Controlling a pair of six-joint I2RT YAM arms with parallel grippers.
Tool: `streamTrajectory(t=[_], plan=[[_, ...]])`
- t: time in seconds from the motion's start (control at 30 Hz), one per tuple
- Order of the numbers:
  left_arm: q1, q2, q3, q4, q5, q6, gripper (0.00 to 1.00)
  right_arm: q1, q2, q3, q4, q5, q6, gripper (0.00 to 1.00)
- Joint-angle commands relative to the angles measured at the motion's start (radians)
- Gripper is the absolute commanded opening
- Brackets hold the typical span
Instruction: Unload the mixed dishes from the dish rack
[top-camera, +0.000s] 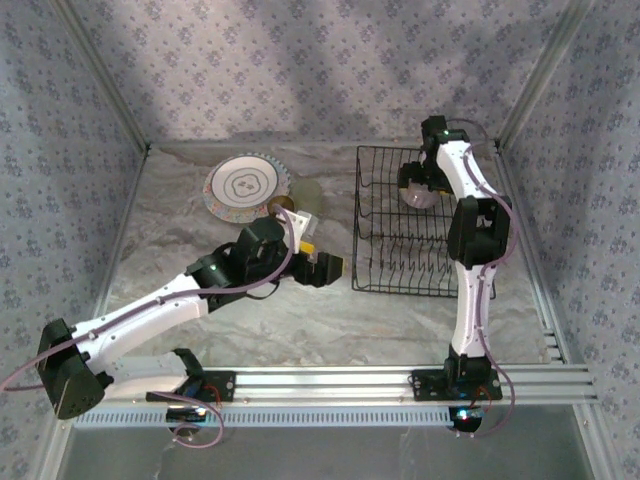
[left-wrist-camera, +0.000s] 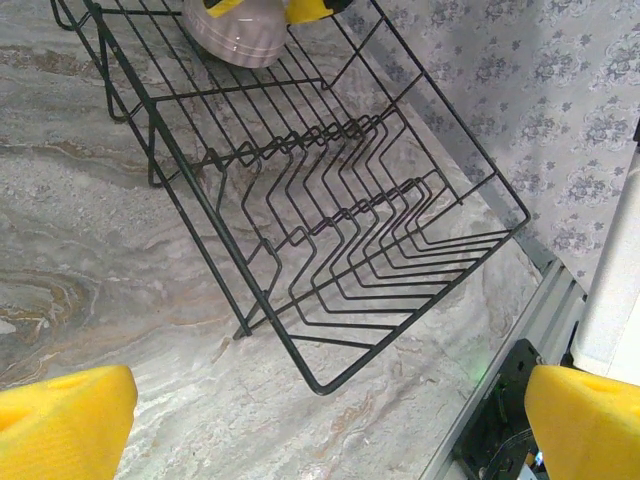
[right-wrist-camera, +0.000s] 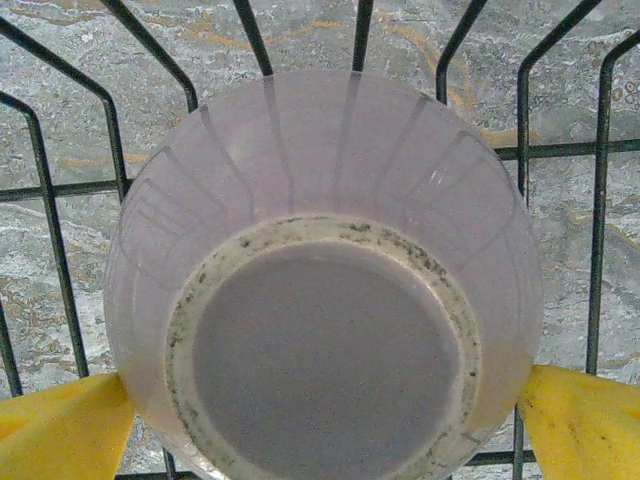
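Note:
The black wire dish rack (top-camera: 405, 287) stands right of centre on the marble table. A pale lilac bowl (right-wrist-camera: 320, 170) lies upside down at its far end, foot ring towards the wrist camera. My right gripper (right-wrist-camera: 320, 425) is open, and its yellow fingers (right-wrist-camera: 60, 430) flank the bowl's sides; I cannot tell whether they touch it. The bowl (left-wrist-camera: 245, 35) and the rack's near corner (left-wrist-camera: 322, 389) also show in the left wrist view. My left gripper (left-wrist-camera: 325, 430) hangs open over bare table beside the rack (top-camera: 325, 268), with nothing between its fingers.
A white plate with grey rings (top-camera: 243, 187) lies flat at the back left. Two small cups (top-camera: 306, 193) (top-camera: 283, 208) stand just right of it. Patterned walls enclose the table, and an aluminium rail (top-camera: 350, 380) runs along the near edge.

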Motion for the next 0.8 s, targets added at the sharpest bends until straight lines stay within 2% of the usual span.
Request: streamTrajectory(t=[0.0, 0.07, 0.2, 0.53, 0.77], plan=[[-0.003, -0.02, -0.011, 0.019, -0.015, 0.002, 0.99, 0.001, 0.061, 0.011, -0.028, -0.001, -0.016, 1.0], [-0.003, -0.022, -0.013, 0.021, -0.018, 0.002, 0.99, -0.001, 0.061, 0.006, -0.025, -0.009, -0.016, 1.0], [-0.002, -0.024, -0.011, 0.017, -0.046, -0.007, 0.99, -0.002, 0.046, -0.024, -0.005, -0.026, -0.018, 0.94], [-0.002, -0.022, -0.016, 0.034, -0.052, -0.016, 0.99, -0.014, 0.02, -0.054, 0.007, -0.06, -0.013, 0.72], [0.001, -0.022, -0.014, 0.042, -0.061, -0.052, 0.99, -0.015, -0.03, -0.111, 0.05, -0.102, -0.007, 0.65]])
